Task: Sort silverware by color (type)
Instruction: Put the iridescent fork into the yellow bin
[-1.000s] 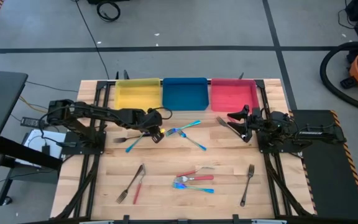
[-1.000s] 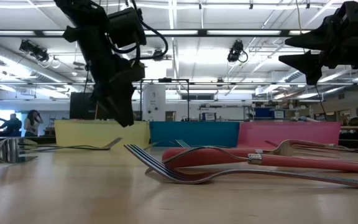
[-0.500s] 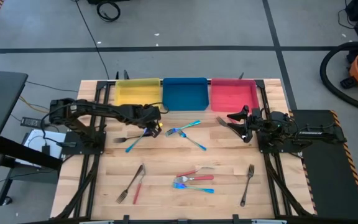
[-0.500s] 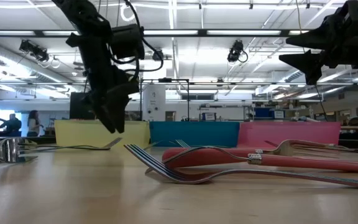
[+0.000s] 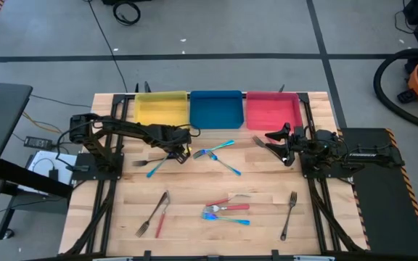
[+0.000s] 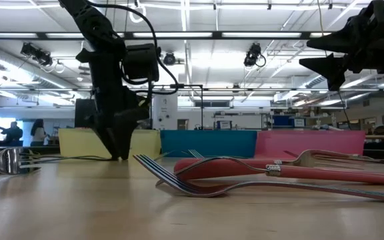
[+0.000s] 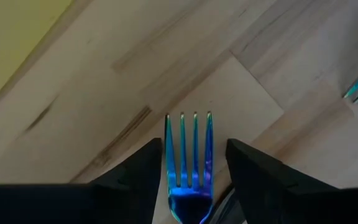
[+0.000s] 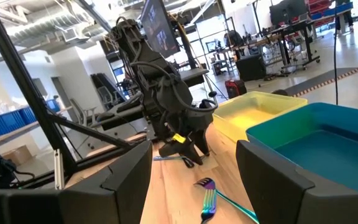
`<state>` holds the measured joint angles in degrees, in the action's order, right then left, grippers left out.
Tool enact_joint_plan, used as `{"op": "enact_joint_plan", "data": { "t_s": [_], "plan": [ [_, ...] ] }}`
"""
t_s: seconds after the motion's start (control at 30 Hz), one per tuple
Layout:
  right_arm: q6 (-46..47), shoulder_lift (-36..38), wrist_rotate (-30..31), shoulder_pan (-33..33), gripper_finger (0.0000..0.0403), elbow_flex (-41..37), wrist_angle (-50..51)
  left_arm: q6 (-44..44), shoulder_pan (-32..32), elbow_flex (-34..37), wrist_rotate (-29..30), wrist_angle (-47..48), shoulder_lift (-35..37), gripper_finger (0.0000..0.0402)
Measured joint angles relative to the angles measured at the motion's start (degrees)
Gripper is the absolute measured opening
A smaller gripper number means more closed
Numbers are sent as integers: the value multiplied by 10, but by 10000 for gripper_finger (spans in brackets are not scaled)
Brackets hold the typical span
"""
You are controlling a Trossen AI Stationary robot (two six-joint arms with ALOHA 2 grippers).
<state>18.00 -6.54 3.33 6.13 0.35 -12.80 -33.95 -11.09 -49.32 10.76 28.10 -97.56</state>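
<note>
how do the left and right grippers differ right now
The left gripper is lowered to the table, fingers straddling a blue fork; the right gripper hangs above the table with nothing between its fingers. The left sits before the yellow tray, the right before the red tray. Both are open.

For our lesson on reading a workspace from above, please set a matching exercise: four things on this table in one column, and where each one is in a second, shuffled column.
Column 1
1. yellow tray
2. red tray
3. left gripper
4. grey fork

Column 2
A. lying alone near the table's front right
B. down at the table, open fingers either side of a blue fork
C. leftmost of the three trays at the back
D. rightmost of the three trays at the back

Pairs: 1-C, 2-D, 3-B, 4-A
</note>
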Motion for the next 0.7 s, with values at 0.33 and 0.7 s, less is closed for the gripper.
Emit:
{"op": "enact_joint_plan", "data": {
  "t_s": [0.33, 0.7],
  "plan": [
    [-1, 0, 0, 0, 242, 0, 0, 2, 1, 1, 0, -5, -2, 141],
    [-1, 0, 0, 0, 242, 0, 0, 16, 0, 1, 0, -5, -3, 86]
  ]
}}
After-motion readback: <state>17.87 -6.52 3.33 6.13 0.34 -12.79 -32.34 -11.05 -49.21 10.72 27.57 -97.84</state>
